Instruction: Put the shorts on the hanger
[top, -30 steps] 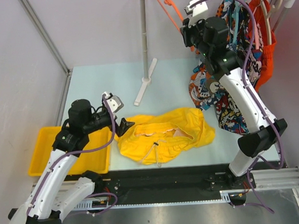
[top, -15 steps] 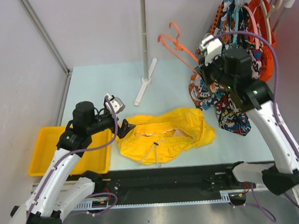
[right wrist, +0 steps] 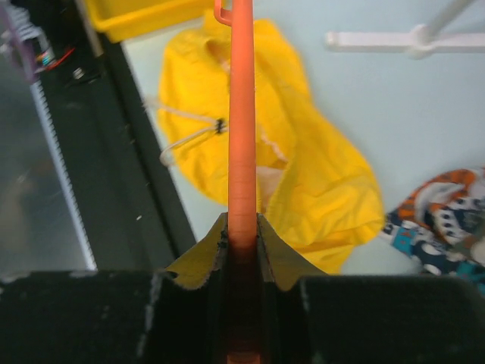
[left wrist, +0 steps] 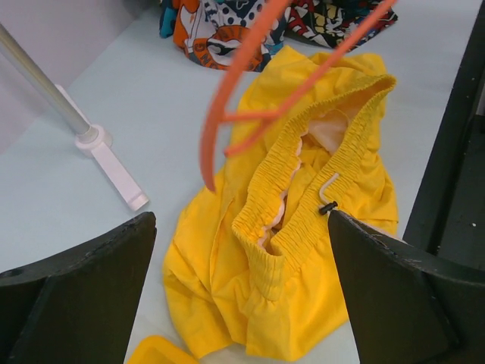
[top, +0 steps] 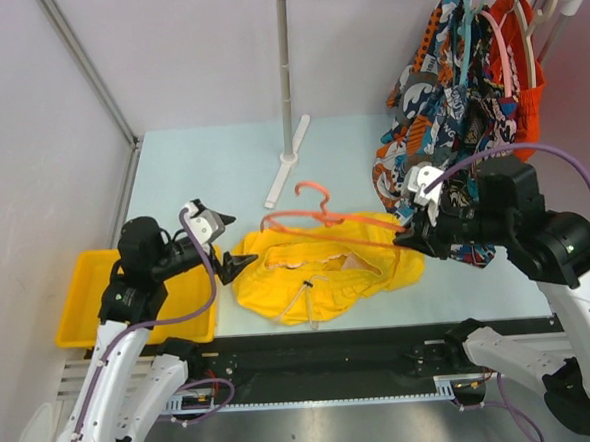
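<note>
Hanger-positioning step: right end effector pinches thin orange plastic hanger high above crumpled bright yellow fabric shorts on pale surface; left end effector, spread, should next grasp the hanger's free end.

top view looks steeply down from above the 6 o'clock edge, over the whole desk. left wrist view sits close and low, facing 3 o'clock across the shorts. right wrist view faces 9 o'clock along the hanger. all three share both.
</note>
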`<action>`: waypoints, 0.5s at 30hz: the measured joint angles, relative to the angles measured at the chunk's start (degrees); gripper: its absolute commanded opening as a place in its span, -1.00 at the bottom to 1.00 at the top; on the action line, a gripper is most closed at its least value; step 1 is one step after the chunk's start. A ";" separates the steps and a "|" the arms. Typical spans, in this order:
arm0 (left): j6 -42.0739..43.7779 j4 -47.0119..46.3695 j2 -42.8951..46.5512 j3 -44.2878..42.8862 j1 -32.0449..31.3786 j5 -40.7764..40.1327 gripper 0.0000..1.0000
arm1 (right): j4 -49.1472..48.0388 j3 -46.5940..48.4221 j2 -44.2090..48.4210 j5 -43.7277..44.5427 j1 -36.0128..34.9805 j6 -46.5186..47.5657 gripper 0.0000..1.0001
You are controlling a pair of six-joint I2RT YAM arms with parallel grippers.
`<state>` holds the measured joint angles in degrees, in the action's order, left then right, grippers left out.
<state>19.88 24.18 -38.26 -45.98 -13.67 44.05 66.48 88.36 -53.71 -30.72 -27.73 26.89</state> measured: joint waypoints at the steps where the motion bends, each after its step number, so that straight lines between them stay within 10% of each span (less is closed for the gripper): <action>1: 0.85 0.50 0.63 -0.04 0.20 1.07 0.99 | 1.73 -0.44 -0.28 -1.88 -0.11 1.20 -1.00; 15: 15.10 11.15 -3.58 -2.23 -0.09 15.26 0.55 | 6.16 -3.63 -0.70 -10.69 -0.79 7.45 -1.00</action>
<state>34.98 35.33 -41.85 -48.21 -13.76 59.31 72.64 84.73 -54.41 -41.41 -28.51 34.35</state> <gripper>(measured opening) 0.892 0.173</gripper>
